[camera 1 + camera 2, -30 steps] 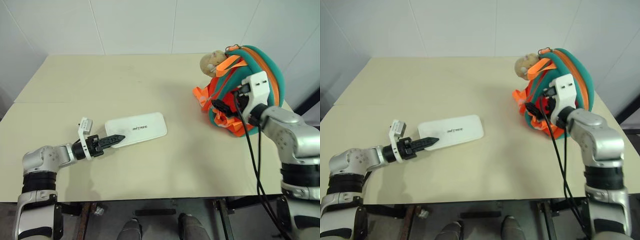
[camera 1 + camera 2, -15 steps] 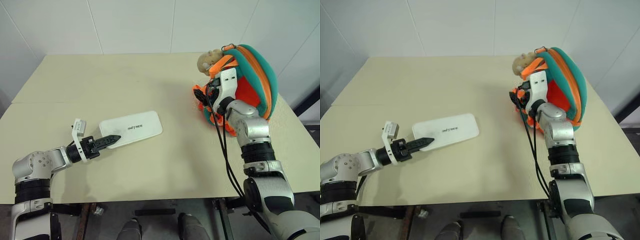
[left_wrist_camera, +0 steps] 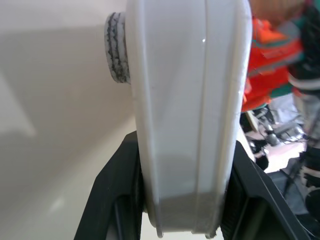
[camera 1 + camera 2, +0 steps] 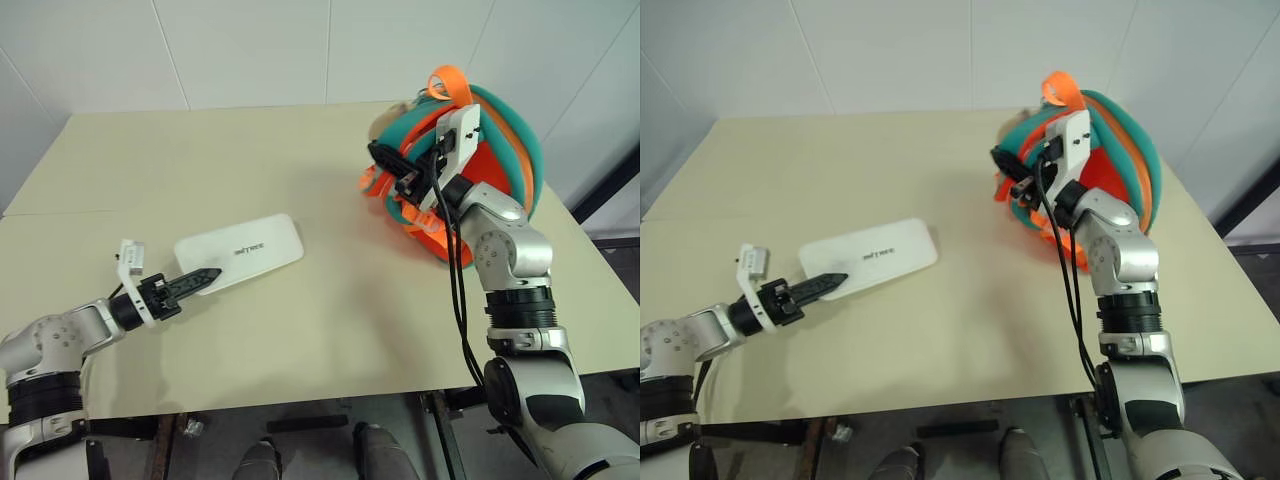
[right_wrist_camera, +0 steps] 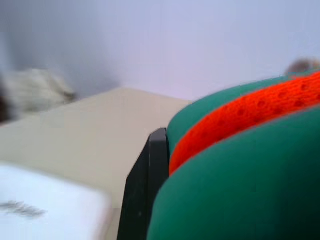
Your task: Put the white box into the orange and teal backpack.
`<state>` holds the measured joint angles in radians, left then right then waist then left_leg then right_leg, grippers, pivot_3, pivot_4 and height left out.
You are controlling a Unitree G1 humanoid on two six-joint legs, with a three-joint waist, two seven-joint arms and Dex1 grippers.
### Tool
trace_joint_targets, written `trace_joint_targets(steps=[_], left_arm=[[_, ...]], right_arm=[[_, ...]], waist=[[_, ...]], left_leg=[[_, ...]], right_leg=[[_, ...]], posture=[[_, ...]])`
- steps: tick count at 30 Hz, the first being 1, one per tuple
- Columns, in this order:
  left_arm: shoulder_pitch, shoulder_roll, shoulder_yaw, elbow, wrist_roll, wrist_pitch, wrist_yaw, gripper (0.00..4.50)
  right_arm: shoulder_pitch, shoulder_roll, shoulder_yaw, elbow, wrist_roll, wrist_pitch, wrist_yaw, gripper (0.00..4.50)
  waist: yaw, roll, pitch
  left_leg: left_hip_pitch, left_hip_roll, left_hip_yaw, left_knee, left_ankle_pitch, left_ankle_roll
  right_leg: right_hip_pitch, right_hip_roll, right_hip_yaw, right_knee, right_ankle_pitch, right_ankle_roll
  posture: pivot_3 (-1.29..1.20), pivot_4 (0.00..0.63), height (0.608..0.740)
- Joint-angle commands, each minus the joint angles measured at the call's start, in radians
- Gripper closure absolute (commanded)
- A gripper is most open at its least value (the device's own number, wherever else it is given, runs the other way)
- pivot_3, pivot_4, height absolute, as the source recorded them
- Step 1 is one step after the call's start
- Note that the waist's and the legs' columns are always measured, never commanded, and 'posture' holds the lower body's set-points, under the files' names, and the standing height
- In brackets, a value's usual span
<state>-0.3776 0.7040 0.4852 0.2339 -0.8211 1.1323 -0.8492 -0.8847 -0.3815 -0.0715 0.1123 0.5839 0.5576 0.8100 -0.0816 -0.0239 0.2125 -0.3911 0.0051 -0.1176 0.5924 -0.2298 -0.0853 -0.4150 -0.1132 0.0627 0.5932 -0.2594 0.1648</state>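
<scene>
The white box (image 4: 240, 251) is held level just above the beige counter (image 4: 300, 180), toward the left half and nearer the front edge than the back, its long side slanting up toward the right. The left tool (image 4: 205, 277) has its black fingers closed on the box's near left end; in the left wrist view the box (image 3: 190, 110) stands edge-on between the two black fingers (image 3: 112, 200), with a small grey round foot showing on its underside.

The orange and teal backpack (image 4: 490, 160) sits at the right side of the counter, close to the back right corner, well apart from the box. It stands bulging and tipped, with orange webbing loops at its top and down its front. The right tool (image 4: 385, 160) is at the backpack's left face, closed tight on its teal edging; in the right wrist view teal and orange fabric (image 5: 240, 165) is pressed against one black finger (image 5: 150, 185).

Bare counter lies between the box and the backpack. Black cables hang from the right arm in front of the backpack's lower part.
</scene>
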Motion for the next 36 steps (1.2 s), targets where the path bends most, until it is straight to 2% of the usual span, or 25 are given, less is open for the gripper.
trace_joint_targets(steps=[1,5,9,12,16,20,24,28,30,36], left_arm=[[0.034,0.065,0.07,-0.043,-0.029,-0.025,-0.039,3.05],[0.052,0.106,0.129,-0.016,-0.051,-0.002,-0.033,3.05],[0.104,0.106,0.193,-0.077,-0.09,0.018,-0.016,3.05],[0.132,0.079,0.236,-0.157,-0.152,0.053,0.017,3.05],[0.152,0.048,0.324,-0.303,-0.286,0.086,0.065,3.05],[0.185,0.042,0.437,-0.414,-0.444,0.086,0.116,3.05],[0.264,0.041,0.498,-0.517,-0.553,0.053,0.123,3.05],[0.32,0.053,0.493,-0.542,-0.59,0.006,0.091,3.05],[0.313,0.059,0.477,-0.548,-0.616,-0.014,0.104,3.05],[0.327,0.107,0.372,-0.577,-0.537,-0.088,0.012,3.05]], right_arm=[[-0.001,-0.042,0.041,-0.235,0.232,0.211,0.171,4.48],[0.021,-0.096,0.061,-0.359,0.387,0.361,0.273,4.48],[0.039,-0.173,0.088,-0.402,0.458,0.44,0.385,4.48],[0.07,-0.244,0.126,-0.392,0.417,0.422,0.478,4.48],[0.077,-0.279,0.183,-0.246,0.275,0.326,0.533,4.48],[0.065,-0.281,0.206,-0.182,0.218,0.285,0.572,4.48],[0.064,-0.264,0.224,-0.147,0.179,0.257,0.593,4.48],[0.059,-0.236,0.236,-0.123,0.148,0.233,0.599,4.48],[0.057,-0.23,0.239,-0.116,0.136,0.225,0.606,4.48],[0.057,-0.222,0.236,-0.112,0.121,0.216,0.608,4.48]], waist=[[-0.002,0.0,0.0],[0.005,0.0,0.0],[0.015,0.0,0.0],[0.028,0.0,0.0],[0.035,-0.002,0.0],[0.035,-0.003,0.0],[0.028,-0.003,0.0],[0.029,-0.003,0.0],[0.029,-0.003,0.0],[0.031,-0.003,0.0]], left_leg=[[0.0,0.0,0.0,0.0,0.0,0.0],[0.0,0.001,0.0,-0.001,-0.001,0.0],[0.0,0.001,0.0,0.0,-0.002,-0.001],[0.0,0.001,0.0,0.0,-0.002,-0.001],[0.0,0.001,0.0,0.002,-0.002,-0.001],[0.0,0.001,0.0,0.004,-0.002,-0.001],[0.0,0.002,0.0,0.004,-0.004,-0.002],[0.0,0.003,0.0,0.004,-0.004,-0.001],[0.0,0.003,0.0,0.005,-0.004,-0.001],[0.0,0.003,0.001,0.007,-0.004,-0.002]], right_leg=[[0.0,0.0,0.0,0.0,0.0,0.0],[-0.001,0.001,-0.001,-0.001,-0.003,-0.001],[-0.001,0.0,-0.001,-0.002,-0.004,-0.002],[-0.001,0.001,-0.001,-0.002,-0.004,-0.002],[0.0,0.0,-0.002,-0.002,-0.004,-0.002],[0.001,0.0,-0.002,-0.003,-0.004,-0.003],[0.0,0.001,-0.002,-0.003,-0.004,-0.003],[0.001,0.001,-0.002,-0.003,-0.005,-0.004],[0.001,0.002,-0.002,-0.003,-0.009,-0.012],[0.002,0.003,-0.001,-0.004,-0.012,-0.019]], posture=[[0.0,0.15,0.74],[0.0,0.15,0.74],[0.0,0.15,0.74],[0.0,0.15,0.74],[0.0,0.15,0.74],[0.0,0.15,0.74],[0.0,0.15,0.74],[0.0,0.15,0.74],[0.0,0.15,0.74],[0.0,0.15,0.74]])
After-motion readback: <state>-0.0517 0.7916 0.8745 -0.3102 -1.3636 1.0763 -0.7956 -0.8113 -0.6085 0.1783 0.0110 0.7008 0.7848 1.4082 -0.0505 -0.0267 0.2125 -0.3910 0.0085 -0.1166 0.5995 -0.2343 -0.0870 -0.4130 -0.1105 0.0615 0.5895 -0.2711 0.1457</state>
